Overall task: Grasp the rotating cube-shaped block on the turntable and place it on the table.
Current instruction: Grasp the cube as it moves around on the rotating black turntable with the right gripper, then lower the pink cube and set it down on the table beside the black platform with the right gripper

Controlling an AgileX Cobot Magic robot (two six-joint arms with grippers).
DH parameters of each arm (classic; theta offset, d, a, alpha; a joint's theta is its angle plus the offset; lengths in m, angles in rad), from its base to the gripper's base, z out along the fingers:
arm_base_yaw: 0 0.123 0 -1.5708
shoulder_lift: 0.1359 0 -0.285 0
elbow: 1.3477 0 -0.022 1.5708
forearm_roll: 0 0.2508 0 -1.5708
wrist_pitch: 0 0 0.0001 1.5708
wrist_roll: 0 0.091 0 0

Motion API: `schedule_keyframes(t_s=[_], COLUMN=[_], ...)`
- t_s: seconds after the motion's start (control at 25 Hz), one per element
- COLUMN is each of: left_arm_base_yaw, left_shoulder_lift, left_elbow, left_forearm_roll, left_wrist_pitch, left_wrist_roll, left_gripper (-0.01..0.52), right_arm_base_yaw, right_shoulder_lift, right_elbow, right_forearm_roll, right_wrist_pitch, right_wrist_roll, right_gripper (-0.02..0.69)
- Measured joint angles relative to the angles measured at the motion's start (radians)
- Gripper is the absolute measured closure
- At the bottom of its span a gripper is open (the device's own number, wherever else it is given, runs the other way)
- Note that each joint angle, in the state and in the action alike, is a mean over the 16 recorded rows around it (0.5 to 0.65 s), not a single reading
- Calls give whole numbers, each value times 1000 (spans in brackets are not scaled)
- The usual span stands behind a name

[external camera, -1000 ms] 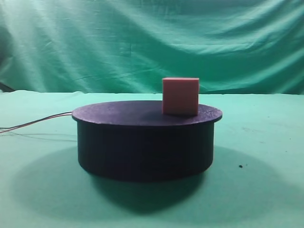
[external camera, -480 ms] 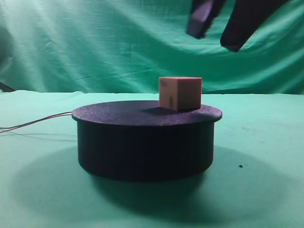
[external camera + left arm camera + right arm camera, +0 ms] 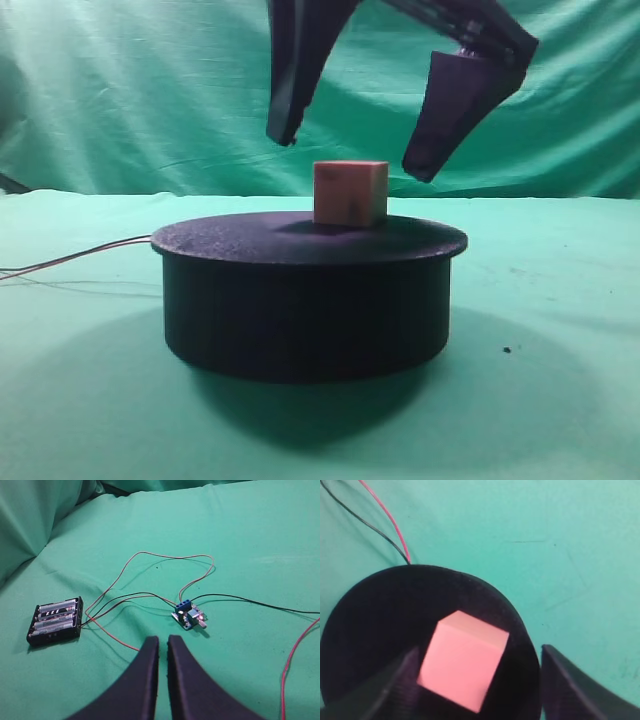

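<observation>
Plainly, salmon-pink matte cube-shaped block (image 3: 350, 193) atop turntable (image 3: 308, 300)

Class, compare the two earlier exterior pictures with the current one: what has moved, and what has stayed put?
The right gripper has come down from the top of the view, open, its fingers now flanking the cube-shaped block from above without touching it. The block has turned and drifted left on the turntable. Nothing is grasped. The turntable's body, wires and green table are unchanged.

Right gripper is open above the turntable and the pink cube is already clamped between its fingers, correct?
Not clamped. The right gripper is open above the turntable, but the pink cube sits free on the disc below the fingers, with none of them touching it. The exterior high view shows the gap.
</observation>
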Motion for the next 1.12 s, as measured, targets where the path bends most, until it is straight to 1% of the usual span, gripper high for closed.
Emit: schedule_keyframes(t_s=[0.24, 0.36, 0.44, 0.68, 0.92, 1.0, 1.12], left_arm_base_yaw=[0, 0, 0, 0, 0, 0, 0], left_shoulder_lift=[0, 0, 0, 0, 0, 0, 0], left_elbow=[0, 0, 0, 0, 0, 0, 0], left_forearm_roll=[0, 0, 0, 0, 0, 0, 0], left_wrist_pitch=[0, 0, 0, 0, 0, 0, 0], left_wrist_roll=[0, 0, 0, 0, 0, 0, 0], left_gripper=[514, 514, 514, 514, 514, 514, 514], right_arm_base_yaw=[-5, -19, -32, -72, -104, -107, -108], right_shoulder_lift=[-26, -73, -113, -247, -326, -333, -330], right_elbow=[-20, -24, -13, 111, 313, 375, 446], right_forearm_roll=[-50, -91, -122, -203, -236, -234, -225], right_wrist_pitch=[19, 47, 67, 72, -22, -68, -131], right_wrist_roll=[17, 43, 66, 140, 188, 195, 206], right_gripper=[360, 409, 423, 424, 421, 404, 349])
